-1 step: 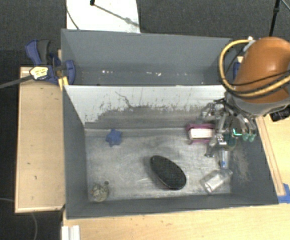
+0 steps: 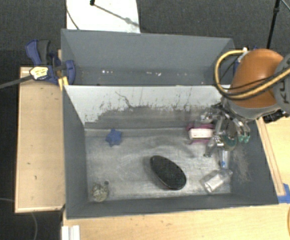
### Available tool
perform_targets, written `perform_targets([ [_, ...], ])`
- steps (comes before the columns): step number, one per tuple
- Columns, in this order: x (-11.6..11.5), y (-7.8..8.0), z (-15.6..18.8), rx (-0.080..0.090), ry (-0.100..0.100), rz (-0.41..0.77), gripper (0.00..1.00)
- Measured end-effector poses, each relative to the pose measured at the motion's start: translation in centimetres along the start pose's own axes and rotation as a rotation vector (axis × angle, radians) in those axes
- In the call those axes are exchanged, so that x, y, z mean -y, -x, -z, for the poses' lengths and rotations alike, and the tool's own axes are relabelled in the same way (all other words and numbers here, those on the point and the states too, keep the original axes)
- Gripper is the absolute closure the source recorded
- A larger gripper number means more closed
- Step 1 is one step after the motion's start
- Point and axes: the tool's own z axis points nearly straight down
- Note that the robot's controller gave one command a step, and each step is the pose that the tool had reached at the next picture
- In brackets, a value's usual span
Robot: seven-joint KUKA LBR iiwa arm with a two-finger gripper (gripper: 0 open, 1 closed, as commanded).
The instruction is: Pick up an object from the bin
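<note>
1. We see the gripper (image 2: 225, 144) low in the right part of the bin (image 2: 74, 149), near the back wall. We cannot tell whether it is open or closed, and nothing shows as held.
2. The nearest candidate is a small pink-and-white box (image 2: 201, 133) just to its left, close to the back wall. A silvery crumpled piece (image 2: 215, 181) lies just below it, towards the front right corner.
3. We judge the box the better target. To take it we would centre over it, line the jaws across its short side and open fully before going down.
4. We should mind the back wall, since a tilted approach could push the box against it.
5. The black oval pad (image 2: 168, 172), the blue scrap (image 2: 113, 137) and the grey lump (image 2: 99, 191) lie well apart from the gripper, so we leave them alone.
</note>
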Motion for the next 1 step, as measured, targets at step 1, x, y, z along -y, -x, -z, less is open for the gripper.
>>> perform_targets([
  [1,4.07,-0.57,-4.74,0.025,0.009,-0.318,0.0],
])
